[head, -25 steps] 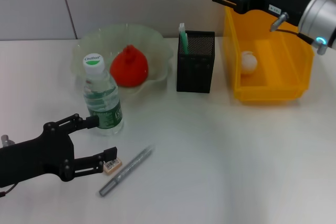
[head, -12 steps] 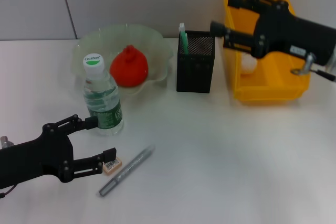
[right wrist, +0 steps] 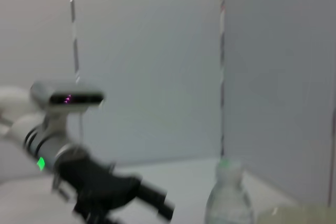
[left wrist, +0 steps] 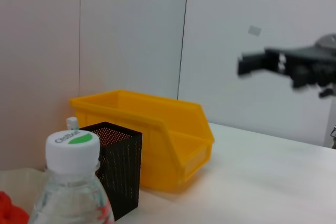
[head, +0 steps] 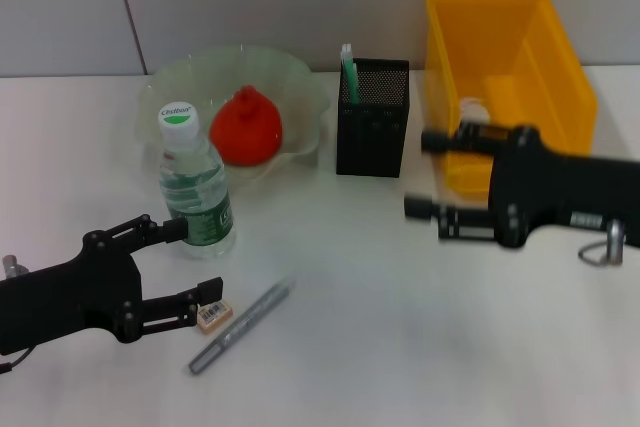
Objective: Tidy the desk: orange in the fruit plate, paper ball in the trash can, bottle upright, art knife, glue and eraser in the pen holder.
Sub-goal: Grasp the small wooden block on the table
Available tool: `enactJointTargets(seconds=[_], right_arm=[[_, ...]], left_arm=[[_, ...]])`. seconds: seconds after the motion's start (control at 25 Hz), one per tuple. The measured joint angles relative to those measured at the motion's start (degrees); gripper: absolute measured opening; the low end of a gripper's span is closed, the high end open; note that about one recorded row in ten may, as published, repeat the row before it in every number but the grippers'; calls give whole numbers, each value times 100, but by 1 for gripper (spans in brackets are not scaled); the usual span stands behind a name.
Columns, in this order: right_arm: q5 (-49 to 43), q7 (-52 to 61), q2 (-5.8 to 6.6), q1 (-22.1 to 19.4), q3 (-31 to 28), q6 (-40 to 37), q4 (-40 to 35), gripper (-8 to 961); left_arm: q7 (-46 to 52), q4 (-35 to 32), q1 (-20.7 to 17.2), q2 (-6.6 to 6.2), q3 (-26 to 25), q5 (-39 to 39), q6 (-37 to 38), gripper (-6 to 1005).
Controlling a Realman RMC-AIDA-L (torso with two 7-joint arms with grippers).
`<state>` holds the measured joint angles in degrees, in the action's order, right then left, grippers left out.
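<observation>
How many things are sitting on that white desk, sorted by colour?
Red: 1, the orange
Yellow: 1, the trash can
Black: 1, the pen holder
Pale green: 1, the fruit plate
Clear: 1, the bottle
Grey: 1, the art knife
Tan: 1, the eraser
Total: 7

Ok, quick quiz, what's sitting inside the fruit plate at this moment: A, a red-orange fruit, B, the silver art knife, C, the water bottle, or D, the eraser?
A: the red-orange fruit rests in the pale green fruit plate, while the bottle stands on the table in front of it and the eraser and art knife lie on the table.
</observation>
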<state>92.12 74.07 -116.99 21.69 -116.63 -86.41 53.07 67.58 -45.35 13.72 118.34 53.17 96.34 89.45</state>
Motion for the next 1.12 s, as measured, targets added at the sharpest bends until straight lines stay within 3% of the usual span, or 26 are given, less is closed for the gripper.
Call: enactJointTargets(seconds=[0.24, 0.52, 0.56, 0.68, 0.76, 0.96, 1.04, 1.12], right_arm=[[-1350, 482, -111, 26, 17, -62, 104, 745], [-1807, 510, -206, -71, 1, 2, 63, 745], [-1810, 509, -204, -89, 0, 2, 50, 745], [-1815, 505, -202, -136, 0, 3, 41, 746], [-1818, 495, -204, -159, 0, 6, 29, 746], [-1827, 484, -201, -175, 0, 11, -62, 745], [-1879, 483, -200, -189, 1, 11, -68, 745], [-1914, 483, -200, -200, 1, 11, -69, 745]], left_arm=[[5, 0, 13, -5, -6, -2, -89, 864], [129, -82, 61, -5, 31, 63, -309, 863], [516, -444, 58, 7, 37, 462, -509, 863], [709, -600, 58, 13, 41, 640, -590, 864], [1500, -1272, 59, 32, 184, 1202, -709, 864], [1826, -1612, 36, 32, 331, 1389, -773, 863], [2774, -2454, 52, 28, 776, 2226, -939, 863], [2774, -2454, 52, 28, 776, 2226, -939, 863]])
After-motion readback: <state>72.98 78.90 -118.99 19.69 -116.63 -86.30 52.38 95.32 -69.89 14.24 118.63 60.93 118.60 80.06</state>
